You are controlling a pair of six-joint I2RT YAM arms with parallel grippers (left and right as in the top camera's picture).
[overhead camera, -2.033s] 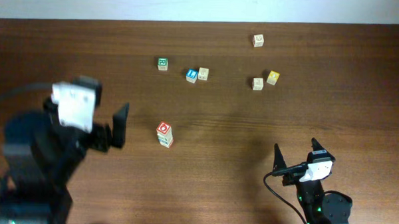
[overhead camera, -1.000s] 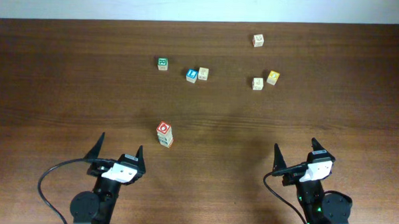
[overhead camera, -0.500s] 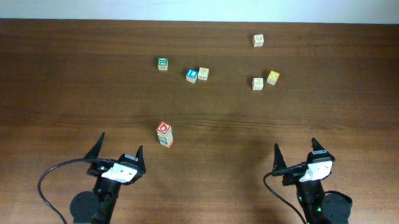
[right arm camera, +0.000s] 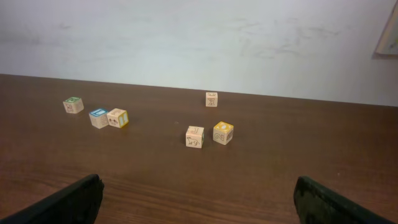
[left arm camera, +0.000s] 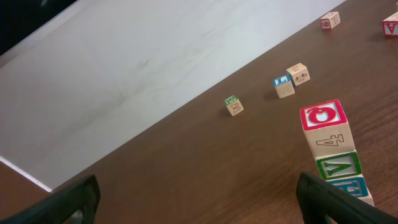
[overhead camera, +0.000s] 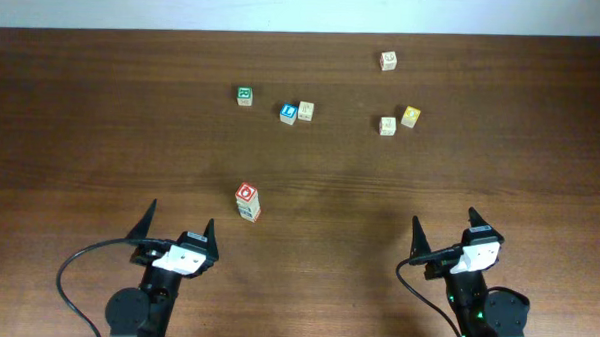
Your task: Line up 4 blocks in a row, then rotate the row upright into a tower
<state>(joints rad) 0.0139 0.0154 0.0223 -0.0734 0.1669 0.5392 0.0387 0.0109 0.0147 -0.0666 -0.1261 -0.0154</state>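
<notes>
Table (overhead camera: 80, 151), dark wood, fills the view. Left gripper (overhead camera: 181, 216) and right gripper (overhead camera: 444, 218), at the near edge, well apart: both claws spread wide, nothing between the fingers. Stack (overhead camera: 247, 202) of lettered cubes, red-topped, upright, ahead of the left gripper. Farther back, each flat on the wood: green block (overhead camera: 244, 96), leftmost; blue block (overhead camera: 288, 113) just beside pale block (overhead camera: 305, 111); plain block (overhead camera: 387, 126) just beside yellow block (overhead camera: 410, 116); far block (overhead camera: 388, 61), alone near the far edge.

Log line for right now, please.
left gripper open, empty | right gripper open, empty | stack four blocks high, untouched | six loose blocks beyond it
</notes>
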